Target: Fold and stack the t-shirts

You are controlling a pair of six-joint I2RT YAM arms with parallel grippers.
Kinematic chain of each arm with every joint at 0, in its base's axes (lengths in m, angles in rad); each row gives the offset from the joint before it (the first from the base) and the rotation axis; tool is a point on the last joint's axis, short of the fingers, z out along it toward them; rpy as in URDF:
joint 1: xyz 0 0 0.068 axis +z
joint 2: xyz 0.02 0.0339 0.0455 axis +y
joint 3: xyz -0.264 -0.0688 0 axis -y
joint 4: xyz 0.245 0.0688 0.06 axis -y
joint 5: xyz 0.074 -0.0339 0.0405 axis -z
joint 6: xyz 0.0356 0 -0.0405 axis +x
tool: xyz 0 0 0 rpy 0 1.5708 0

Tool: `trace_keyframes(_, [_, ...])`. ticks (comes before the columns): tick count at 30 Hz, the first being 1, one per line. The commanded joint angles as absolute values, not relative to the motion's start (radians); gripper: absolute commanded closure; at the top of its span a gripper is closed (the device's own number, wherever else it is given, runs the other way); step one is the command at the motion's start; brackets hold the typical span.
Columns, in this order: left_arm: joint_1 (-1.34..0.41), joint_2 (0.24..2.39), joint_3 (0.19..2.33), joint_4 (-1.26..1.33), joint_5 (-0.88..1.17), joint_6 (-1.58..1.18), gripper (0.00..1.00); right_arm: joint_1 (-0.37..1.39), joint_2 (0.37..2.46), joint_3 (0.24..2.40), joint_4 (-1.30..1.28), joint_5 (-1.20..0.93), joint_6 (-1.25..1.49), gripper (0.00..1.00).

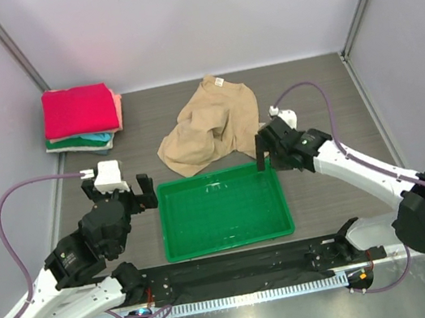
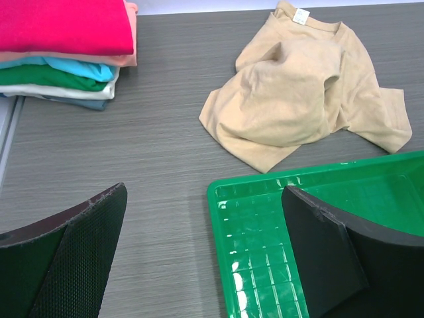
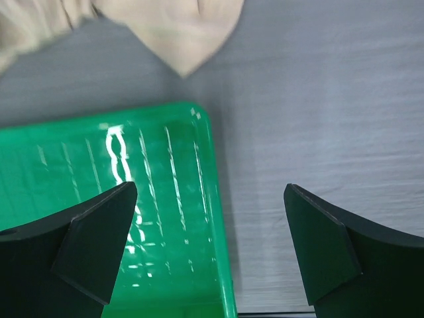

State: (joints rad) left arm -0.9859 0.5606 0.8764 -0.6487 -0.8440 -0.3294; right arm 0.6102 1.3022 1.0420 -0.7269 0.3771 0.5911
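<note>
A tan t-shirt (image 1: 208,127) lies crumpled on the table behind the green tray; it also shows in the left wrist view (image 2: 305,83) and its corner in the right wrist view (image 3: 185,30). A stack of folded t-shirts (image 1: 81,116), pink-red on top over salmon, teal and green, sits at the back left and shows in the left wrist view (image 2: 63,50). My left gripper (image 1: 146,192) is open and empty at the tray's back left corner. My right gripper (image 1: 262,153) is open and empty over the tray's back right corner, just right of the tan shirt's edge.
An empty green plastic tray (image 1: 229,242) lies at the front middle, seen also in the left wrist view (image 2: 225,192) and the right wrist view (image 3: 218,199). Grey walls close in the table at the back and both sides.
</note>
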Motion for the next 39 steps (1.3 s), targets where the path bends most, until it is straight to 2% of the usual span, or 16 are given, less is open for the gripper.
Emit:
trace_keyframes(1, [-0.983, 0.555, 0.888, -0.638, -0.856, -0.336, 0.0, 0.617, 1.316, 0.916, -0.704, 0.281, 0.664, 0.01])
trace_keyframes(8, [-0.985, 0.56, 0.888, -0.64, -0.854, -0.339, 0.0, 0.617, 1.416, 0.903, -0.669, 0.304, 0.64, 0.12])
trace_keyframes(11, [-0.985, 0.557, 0.89, -0.644, -0.857, -0.341, 0.0, 0.604, 1.466, 0.91, -0.664, 0.357, 0.626, 0.44])
trace_keyframes(12, [-0.983, 0.557, 0.89, -0.644, -0.857, -0.342, 0.0, 0.595, 1.477, 0.91, -0.663, 0.37, 0.626, 0.65])
trace_keyframes(15, [-0.985, 0.554, 0.89, -0.644, -0.857, -0.342, 0.0, 0.537, 1.476, 0.907, -0.651, 0.391, 0.598, 0.96])
trace_keyframes(16, [-0.985, 0.554, 0.89, -0.644, -0.857, -0.344, 0.0, 0.526, 1.467, 0.911, -0.644, 0.39, 0.585, 0.99])
trace_keyframes(23, [-0.985, 0.563, 0.891, -0.643, -0.847, -0.344, 0.0, 0.511, 1.227, 1.0, -0.606, 0.36, 0.528, 0.99])
trace_keyframes(27, [-0.983, 0.566, 0.891, -0.643, -0.839, -0.344, 0.0, 0.413, 1.166, 1.095, -0.661, 0.334, 0.517, 0.99])
trace_keyframes(31, [-0.985, 0.566, 0.891, -0.638, -0.828, -0.345, 0.0, 0.209, 1.172, 1.169, -0.689, 0.308, 0.558, 0.99])
trace_keyframes(32, [-0.985, 0.569, 0.891, -0.64, -0.825, -0.345, 0.0, 0.11, 1.181, 1.173, -0.695, 0.295, 0.593, 0.99])
trace_keyframes(39, [-0.985, 0.566, 0.89, -0.634, -0.815, -0.348, 0.0, -0.277, 1.193, 1.115, -0.681, 0.227, 0.689, 0.99])
